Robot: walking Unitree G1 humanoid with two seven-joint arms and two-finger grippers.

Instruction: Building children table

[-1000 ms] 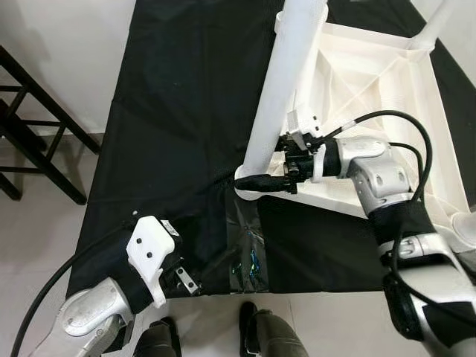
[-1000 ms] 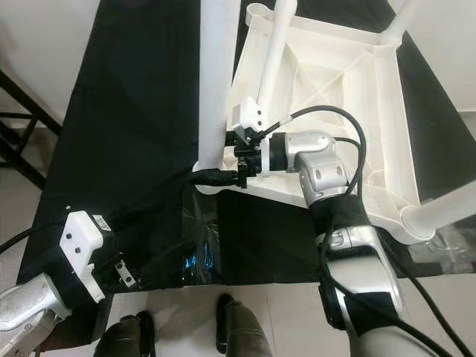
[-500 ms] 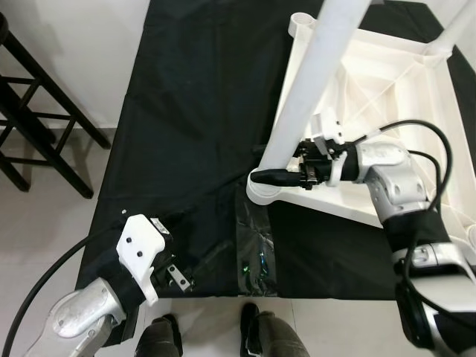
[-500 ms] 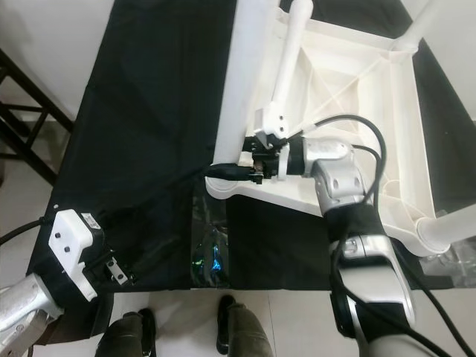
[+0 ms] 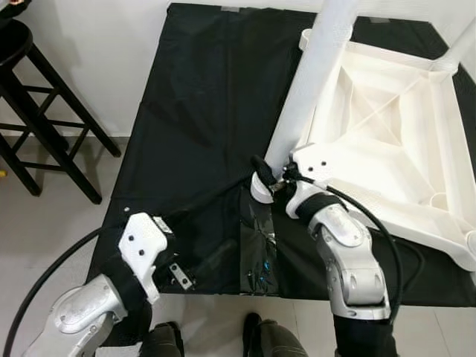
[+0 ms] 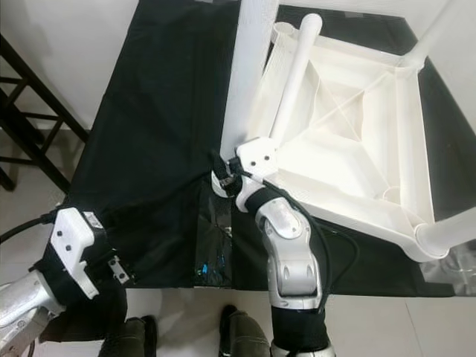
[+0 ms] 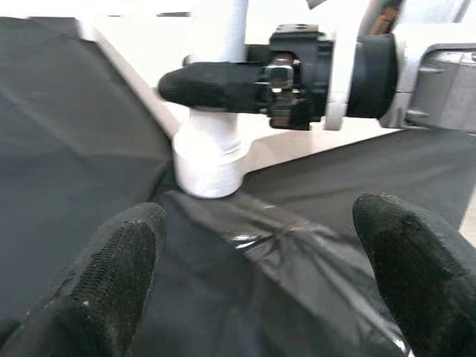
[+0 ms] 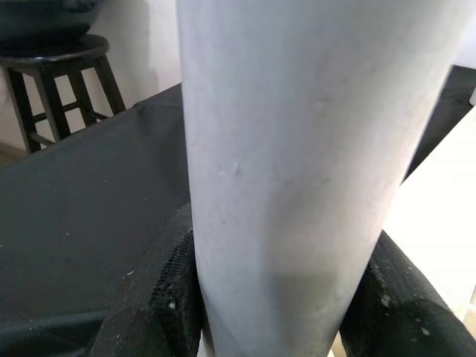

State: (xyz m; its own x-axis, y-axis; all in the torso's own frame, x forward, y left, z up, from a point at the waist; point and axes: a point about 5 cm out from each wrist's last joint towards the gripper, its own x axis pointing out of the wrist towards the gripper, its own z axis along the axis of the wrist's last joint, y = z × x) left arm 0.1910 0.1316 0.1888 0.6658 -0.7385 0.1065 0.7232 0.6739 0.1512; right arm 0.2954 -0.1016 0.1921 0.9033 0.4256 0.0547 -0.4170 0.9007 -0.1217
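Right gripper [image 8: 271,297] clamps white cylindrical plastic table leg [image 5: 309,82] near socket; leg axis rises toward 1 o'clock. Left gripper [image 7: 268,253] gapes empty (farther, 8 o'clock).

Silver arms, black cables, black fingers [image 7: 123,256]

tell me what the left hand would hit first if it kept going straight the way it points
Likely the white round socket holding the white tubular table leg, where the right hand grips; the open left hand faces it, though depth is unclear.
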